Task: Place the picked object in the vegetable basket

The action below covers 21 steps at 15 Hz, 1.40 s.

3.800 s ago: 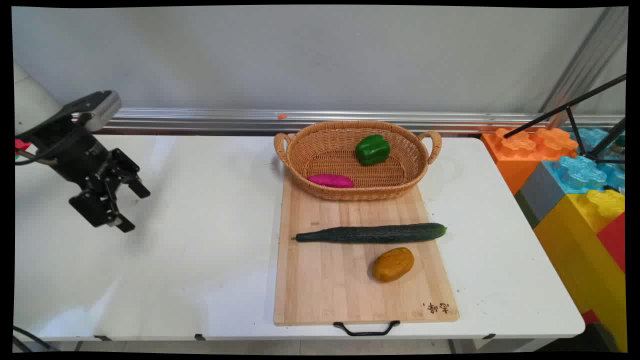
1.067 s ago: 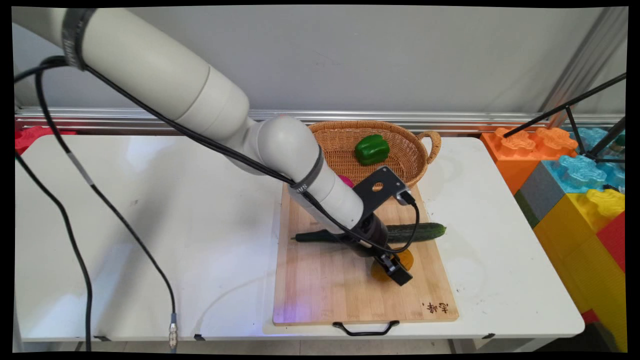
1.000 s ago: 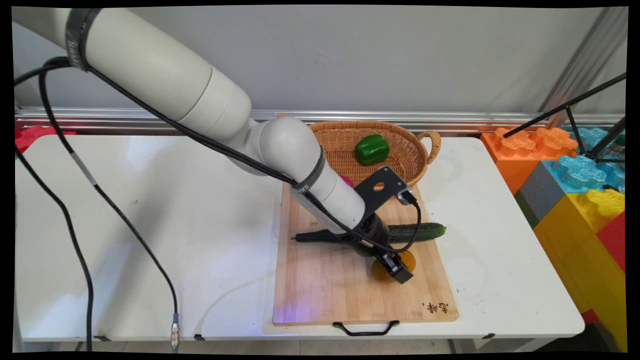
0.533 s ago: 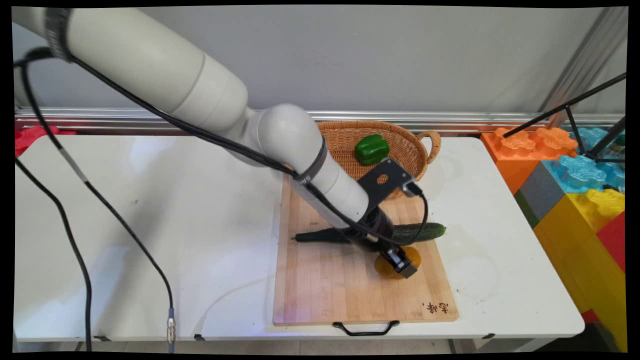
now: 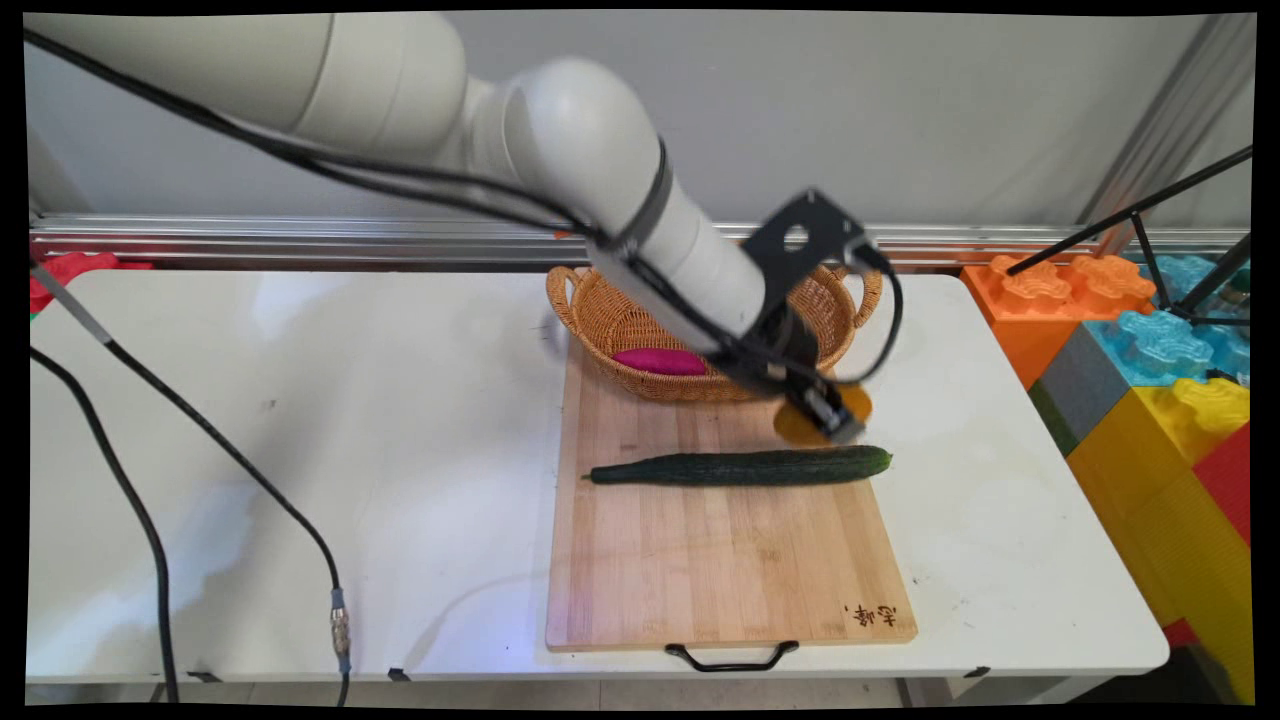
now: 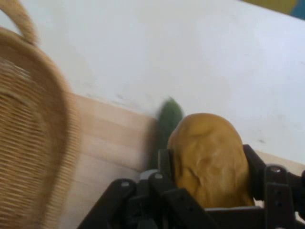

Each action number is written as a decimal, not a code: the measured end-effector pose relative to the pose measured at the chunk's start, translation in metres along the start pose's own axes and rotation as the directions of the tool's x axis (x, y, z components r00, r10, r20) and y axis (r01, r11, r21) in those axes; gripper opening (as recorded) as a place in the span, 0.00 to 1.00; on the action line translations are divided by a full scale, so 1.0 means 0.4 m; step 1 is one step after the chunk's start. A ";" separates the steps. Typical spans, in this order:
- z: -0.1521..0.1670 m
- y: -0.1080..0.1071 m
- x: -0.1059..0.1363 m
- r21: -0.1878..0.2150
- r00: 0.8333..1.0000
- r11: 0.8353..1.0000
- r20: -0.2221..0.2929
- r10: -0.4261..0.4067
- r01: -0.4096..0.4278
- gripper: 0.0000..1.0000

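My gripper is shut on a brown-yellow potato and holds it in the air over the far right part of the wooden cutting board, just in front of the wicker basket. In the hand view the potato sits between the black fingers, with the basket's rim at the left. A long dark green cucumber lies across the board below the gripper; its tip shows behind the potato. A magenta sweet potato lies in the basket. The arm hides part of the basket's inside.
Large coloured toy blocks stand at the table's right end, with black tripod legs above them. Black cables hang down over the left of the white table. The board's black handle reaches the table's near edge.
The gripper came in from the left, closed on the potato on the board, and has lifted it up and back towards the basket. The cucumber has stayed in place.
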 end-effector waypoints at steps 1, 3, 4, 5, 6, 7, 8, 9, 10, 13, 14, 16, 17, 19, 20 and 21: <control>-0.012 -0.020 0.013 0.029 1.000 1.000 -0.007 0.008 -0.008 0.00; -0.029 -0.063 0.027 0.081 1.000 0.997 -0.013 0.012 -0.011 0.00; -0.039 -0.099 0.032 0.120 1.000 0.993 -0.014 0.008 -0.006 0.00; -0.047 -0.139 0.035 0.158 1.000 0.987 -0.014 0.003 0.000 0.00; -0.052 -0.173 0.036 0.187 1.000 0.982 -0.011 -0.002 0.004 0.00; -0.055 -0.218 0.035 0.222 1.000 0.975 -0.006 -0.010 0.011 0.00; -0.055 -0.256 0.032 0.249 1.000 0.968 0.000 -0.018 0.018 0.00; -0.054 -0.287 0.028 0.270 1.000 0.963 0.005 -0.027 0.024 0.00; -0.053 -0.317 0.021 0.290 0.999 0.957 0.011 -0.036 0.031 0.00; -0.040 -0.388 -0.005 0.328 0.997 0.943 0.030 -0.068 0.054 0.00; -0.031 -0.411 -0.022 0.337 0.996 0.939 0.039 -0.085 0.067 0.00; -0.010 -0.445 -0.057 0.346 0.992 0.934 0.055 -0.116 0.090 0.00; 0.001 -0.458 -0.073 0.348 0.990 0.932 0.061 -0.128 0.099 0.00; 0.024 -0.482 -0.105 0.348 0.986 0.930 0.071 -0.148 0.115 0.00; 0.033 -0.491 -0.116 0.347 0.986 0.930 0.072 -0.153 0.119 0.00; 0.042 -0.500 -0.125 0.346 0.985 0.930 0.071 -0.156 0.123 0.00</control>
